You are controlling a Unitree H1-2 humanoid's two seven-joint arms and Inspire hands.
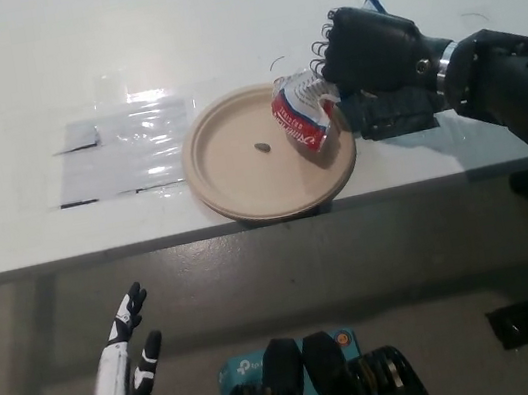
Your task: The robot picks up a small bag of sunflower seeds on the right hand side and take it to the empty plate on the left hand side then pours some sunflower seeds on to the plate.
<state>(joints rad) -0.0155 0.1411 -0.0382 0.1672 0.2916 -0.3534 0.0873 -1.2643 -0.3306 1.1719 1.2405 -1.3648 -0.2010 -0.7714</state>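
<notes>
A round tan plate [240,176] lies near the front edge of the white table [215,23]. My black right hand [371,48] is shut on a small red, white and blue seed bag [303,115], which hangs tilted over the plate's right rim with its mouth pointing down-left. One dark seed [261,146] lies near the middle of the plate. My white left hand [127,378] rests low at the lower left, below the table, fingers apart and holding nothing.
A clear plastic sheet [124,150] lies flat on the table left of the plate. The table's front edge runs just below the plate. A dark block [392,115] sits under my right hand.
</notes>
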